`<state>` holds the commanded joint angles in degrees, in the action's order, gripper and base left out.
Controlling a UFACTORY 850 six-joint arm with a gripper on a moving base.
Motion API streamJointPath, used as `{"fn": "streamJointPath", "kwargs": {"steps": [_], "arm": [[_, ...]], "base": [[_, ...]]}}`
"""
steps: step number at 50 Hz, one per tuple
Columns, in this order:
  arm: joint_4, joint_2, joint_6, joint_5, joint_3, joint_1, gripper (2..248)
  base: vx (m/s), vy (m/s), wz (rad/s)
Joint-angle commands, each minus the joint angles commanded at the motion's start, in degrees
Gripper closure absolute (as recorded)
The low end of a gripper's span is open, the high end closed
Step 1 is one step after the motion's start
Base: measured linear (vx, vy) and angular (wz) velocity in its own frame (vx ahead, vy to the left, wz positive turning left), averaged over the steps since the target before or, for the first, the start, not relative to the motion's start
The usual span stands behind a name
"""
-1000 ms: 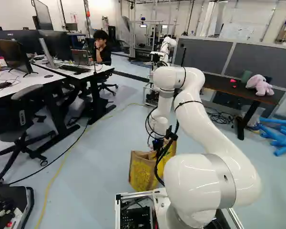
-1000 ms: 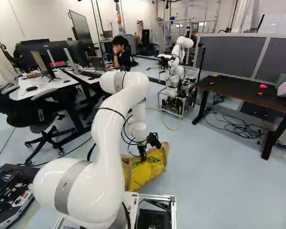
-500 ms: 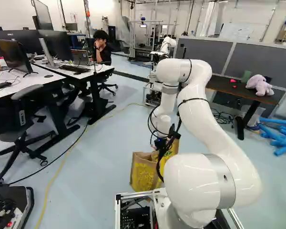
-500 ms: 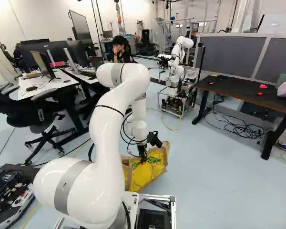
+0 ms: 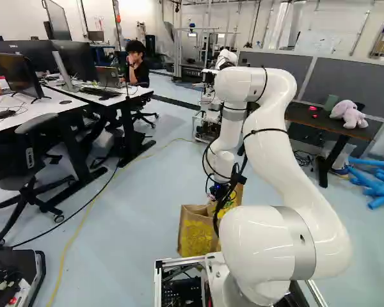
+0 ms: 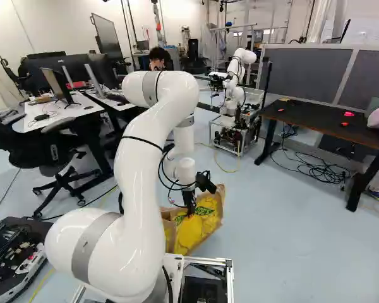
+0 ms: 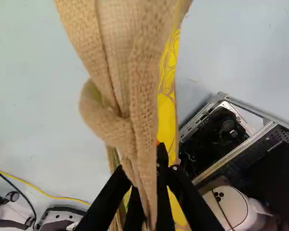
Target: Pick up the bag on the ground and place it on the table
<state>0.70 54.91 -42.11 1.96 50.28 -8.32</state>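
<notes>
the gripper [image 6: 189, 211] pinches a fold of the burlap bag [image 6: 205, 226], a finger on either side. the bag is below it, low by the floor [image 6: 284, 252]; i cannot tell if they touch. ahead and right of the gripper, well apart, the dark table [image 6: 316, 120] bears a plush toy [image 5: 350, 116].

Open floor lies right of the gripper [image 6: 189, 213], up to the dark table [image 6: 316, 120], whose legs [image 6: 360, 188] stand in the way low down. The bag [image 6: 205, 226] crowds the room below it; the base frame [image 6: 210, 260] rises close behind. Leftward, floor runs to a chair [image 5: 38, 123] and white desk [image 5: 25, 115]. Well ahead stands another robot [image 6: 232, 129].
</notes>
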Motion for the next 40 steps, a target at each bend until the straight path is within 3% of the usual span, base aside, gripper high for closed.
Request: {"fn": "streamJointPath", "kwargs": {"steps": [40], "arm": [[0.1,-10.3,0.0,0.9,-6.3,1.6,229]], "base": [[0.0,0.0,0.0]]}}
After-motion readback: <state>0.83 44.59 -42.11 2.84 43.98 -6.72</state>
